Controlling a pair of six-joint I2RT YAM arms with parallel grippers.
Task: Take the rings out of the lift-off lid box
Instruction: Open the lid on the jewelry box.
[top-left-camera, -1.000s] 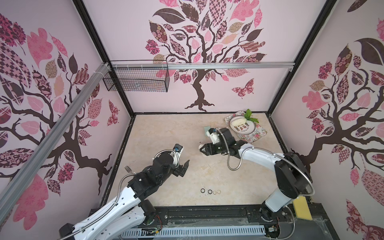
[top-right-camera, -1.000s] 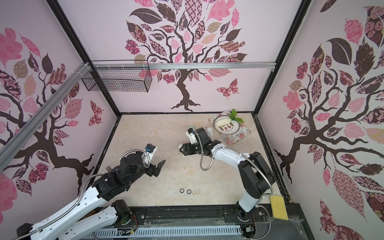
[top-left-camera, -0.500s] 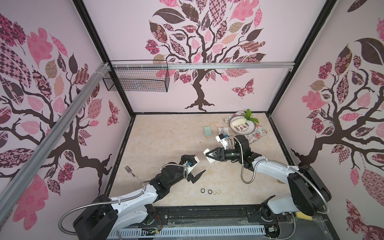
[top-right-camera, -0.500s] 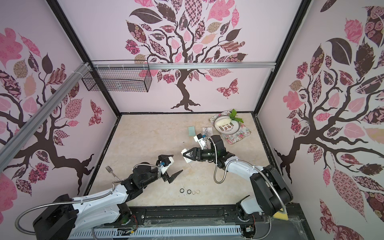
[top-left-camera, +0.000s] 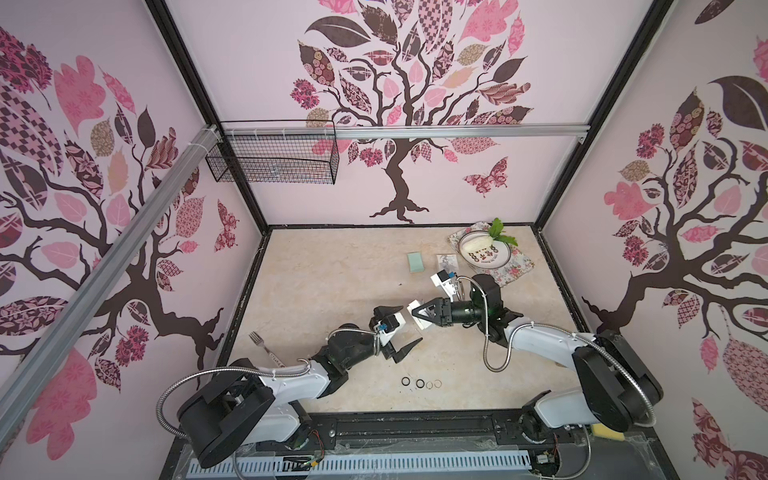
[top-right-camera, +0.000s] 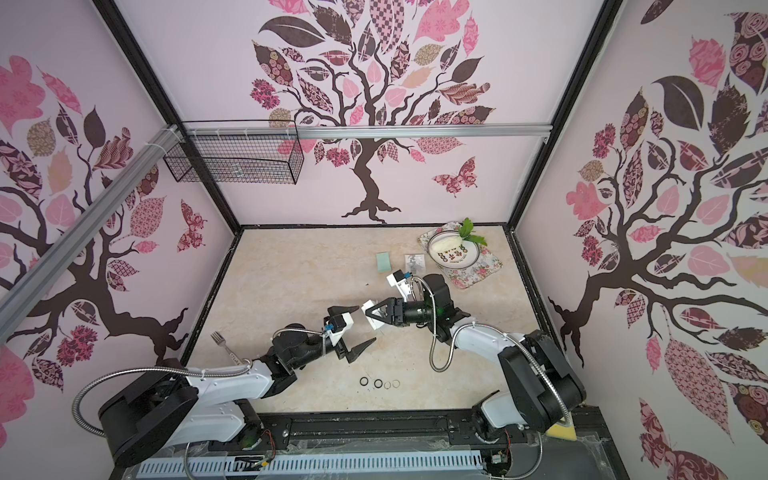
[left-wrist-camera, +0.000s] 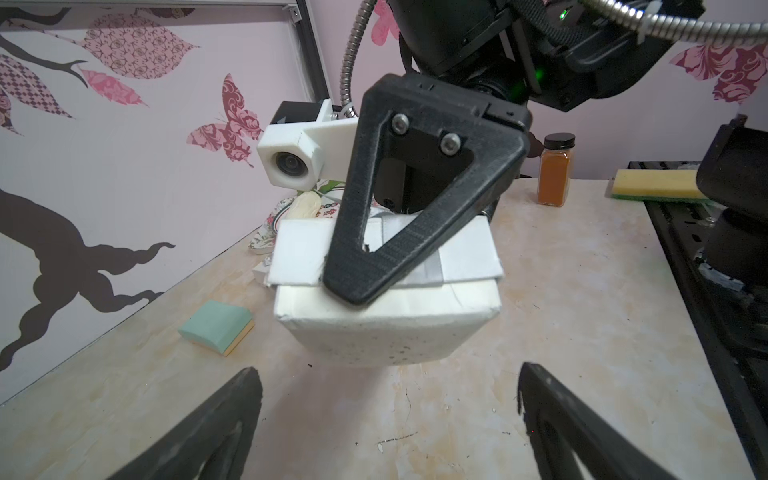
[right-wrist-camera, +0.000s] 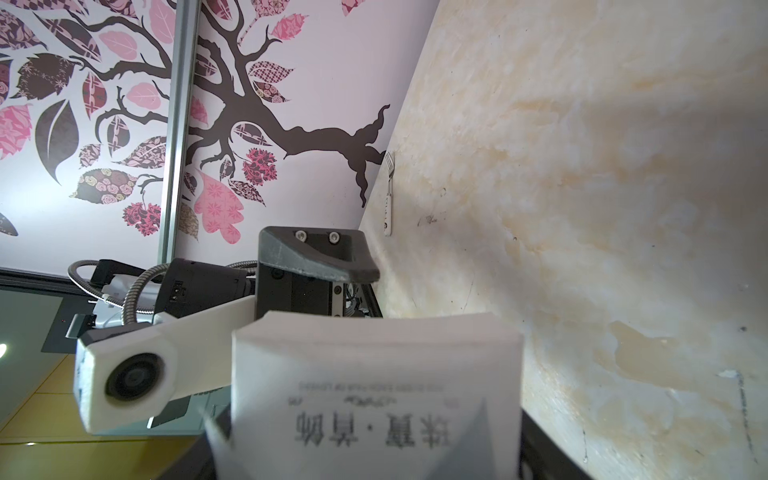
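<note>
Item: white lift-off lid box (left-wrist-camera: 386, 328), centre frame, held clear of the table (top-left-camera: 332, 270) and clamped across its width by the right gripper (top-left-camera: 419, 318). Left gripper (left-wrist-camera: 388, 374): jaws spread wide, empty, just short of the box. Rings (top-left-camera: 421, 383): four in a row on the table, lower centre; any others unseen. Step, as judged: box presented for emptying. Next move likely calls for the left jaws to close squarely on box or lid.

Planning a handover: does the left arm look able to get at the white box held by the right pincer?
Probably yes: the left pincer is open, facing the white box, nothing between them; the right pincer leaves its near face free.
</note>
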